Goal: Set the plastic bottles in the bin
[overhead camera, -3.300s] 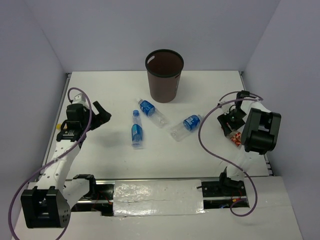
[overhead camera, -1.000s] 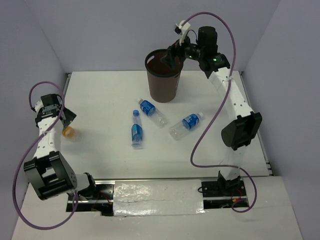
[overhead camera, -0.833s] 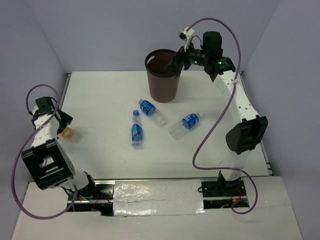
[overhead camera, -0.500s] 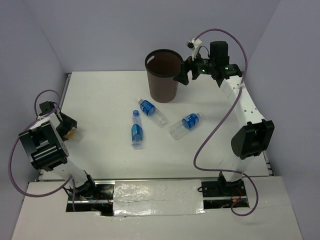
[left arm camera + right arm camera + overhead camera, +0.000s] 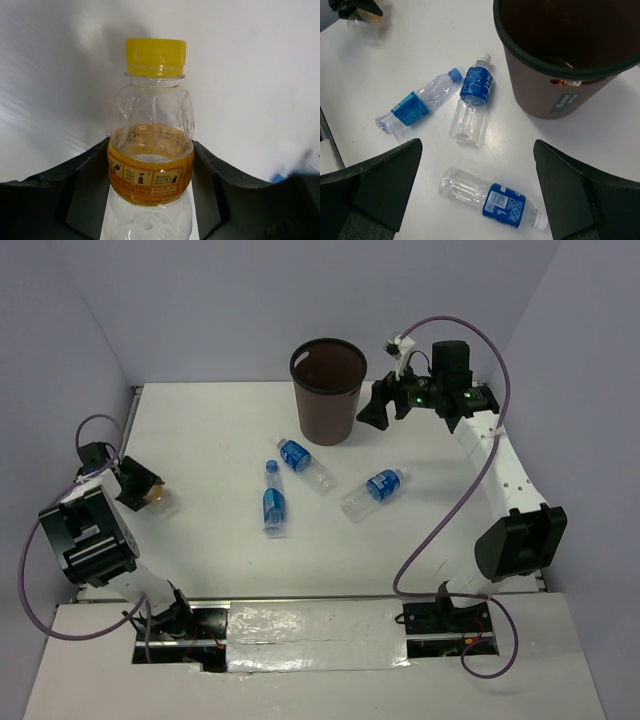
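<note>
I can see into the dark brown round bin (image 5: 328,390). Three clear blue-labelled plastic bottles (image 5: 305,465) lie before it. The right gripper (image 5: 375,412), fingers spread, hangs at its right. My left wrist view shows the left gripper (image 5: 150,145) pinching a yellow-capped clear bottle (image 5: 152,115).

The bin (image 5: 328,390) stands far-centre on the counter (image 5: 210,420), its mouth unobstructed from above. The right pincer (image 5: 378,410), jaws wide and empty, hangs just beside the bin's right wall. Left bottle (image 5: 273,498) and middle bottle (image 5: 305,465) lie close together, with a wider lane to the right bottle (image 5: 373,490). At the left edge, a yellow-capped bottle (image 5: 152,150) fills the left pincer (image 5: 140,485).
</note>
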Robot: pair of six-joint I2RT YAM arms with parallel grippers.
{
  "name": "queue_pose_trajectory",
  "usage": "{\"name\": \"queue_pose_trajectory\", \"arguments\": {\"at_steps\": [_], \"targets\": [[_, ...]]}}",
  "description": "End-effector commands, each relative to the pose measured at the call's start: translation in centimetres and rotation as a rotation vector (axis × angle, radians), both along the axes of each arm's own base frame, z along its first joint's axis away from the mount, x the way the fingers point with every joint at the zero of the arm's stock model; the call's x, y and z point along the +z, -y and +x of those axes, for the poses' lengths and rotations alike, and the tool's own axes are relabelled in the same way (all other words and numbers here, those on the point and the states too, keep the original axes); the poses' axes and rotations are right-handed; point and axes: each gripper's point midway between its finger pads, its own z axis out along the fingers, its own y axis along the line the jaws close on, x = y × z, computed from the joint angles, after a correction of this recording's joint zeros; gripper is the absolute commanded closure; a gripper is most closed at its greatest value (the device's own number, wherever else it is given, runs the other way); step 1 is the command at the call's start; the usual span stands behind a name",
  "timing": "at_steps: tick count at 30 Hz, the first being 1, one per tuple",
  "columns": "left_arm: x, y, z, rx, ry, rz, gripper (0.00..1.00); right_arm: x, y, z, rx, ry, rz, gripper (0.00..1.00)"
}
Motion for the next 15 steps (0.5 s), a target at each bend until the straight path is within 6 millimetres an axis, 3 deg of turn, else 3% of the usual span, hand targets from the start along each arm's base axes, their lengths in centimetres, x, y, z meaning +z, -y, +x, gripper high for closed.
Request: {"name": "queue_pose_trajectory", "arguments": {"at_steps": [1, 5, 6, 7, 8, 10, 11, 12, 13, 14, 15], "targets": [[6.6, 4.6, 3.3, -0.189, 0.248, -0.054, 0.61, 0.6, 1.1, -1.5, -0.008, 0.014, -0.012, 0.00], [14.1, 11.3, 6.4, -0.374, 0.473, -0.105, 0.62, -0.1, 1.8, -2.1, -0.017, -0.010, -0.025, 0.00], [15.5, 14.0, 7.1, -0.442, 0.515, -0.130, 0.62, -0.3, 2.0, -2.2, -0.020, -0.017, -0.029, 0.00], [17.4, 15.5, 8.1, -0.483, 0.588, -0.132, 0.63, -0.8, 2.2, -2.3, -0.022, -0.030, -0.031, 0.00], [19.5, 18.7, 8.6, -0.550, 0.637, -0.186, 0.64, -0.8, 2.4, -2.6, -0.024, -0.031, -0.033, 0.00], [23.3, 21.7, 10.6, -0.621, 0.753, -0.205, 0.65, -1.6, 2.7, -2.9, -0.027, -0.046, -0.045, 0.00], [24.8, 24.6, 10.8, -0.691, 0.788, -0.233, 0.66, -1.6, 2.9, -3.0, -0.030, -0.040, -0.050, 0.00], [25.8, 26.1, 11.2, -0.726, 0.815, -0.245, 0.66, -1.8, 3.0, -3.2, -0.031, -0.045, -0.054, 0.00], [29.0, 27.1, 12.1, -0.754, 0.883, -0.239, 0.66, -2.4, 3.2, -3.4, -0.035, -0.056, -0.059, 0.00], [29.0, 29.9, 12.8, -0.812, 0.886, -0.271, 0.66, -2.4, 3.3, -3.5, -0.040, -0.052, -0.062, 0.00], [29.6, 31.1, 13.3, -0.836, 0.903, -0.279, 0.66, -2.5, 3.4, -3.7, -0.040, -0.052, -0.063, 0.00]]}}
